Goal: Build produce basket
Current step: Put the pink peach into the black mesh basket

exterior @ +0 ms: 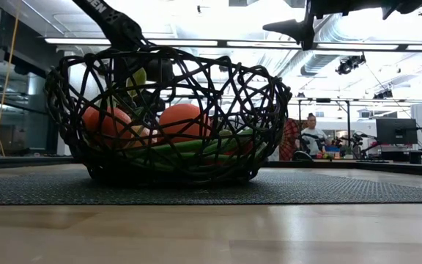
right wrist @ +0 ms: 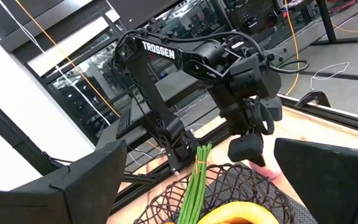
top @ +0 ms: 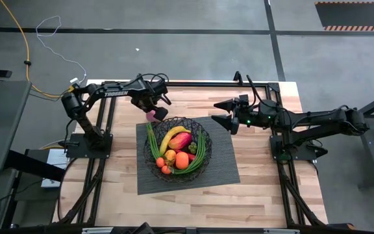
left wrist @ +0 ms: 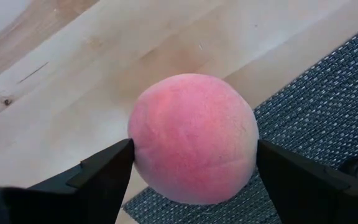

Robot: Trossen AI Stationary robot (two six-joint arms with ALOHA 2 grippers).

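The black wire-mesh basket (top: 177,149) stands on the dark ribbed mat (top: 226,162) and holds a yellow banana (top: 172,136), a red-orange mango (top: 180,141), oranges (top: 182,160), small tomatoes, green beans (top: 203,153) and a dark green piece. My left gripper (top: 153,114) is shut on the pink ball (left wrist: 193,138) just off the basket's far left rim, over the mat's far left corner. My right gripper (top: 221,112) is open and empty, raised to the right of the basket. My left gripper pinches the pink ball between its two fingers (left wrist: 104,171), one on each opposite side (left wrist: 138,146) at its widest. The fingers point down from above. In the left wrist view the wooden table and the mat's corner show beyond the ball.
The mat lies on the wooden table (top: 128,195), with bare wood toward the near edge. The beans' stems (right wrist: 197,171) stick up over the basket's rim. People and screens (exterior: 312,136) show in the room beyond the table.
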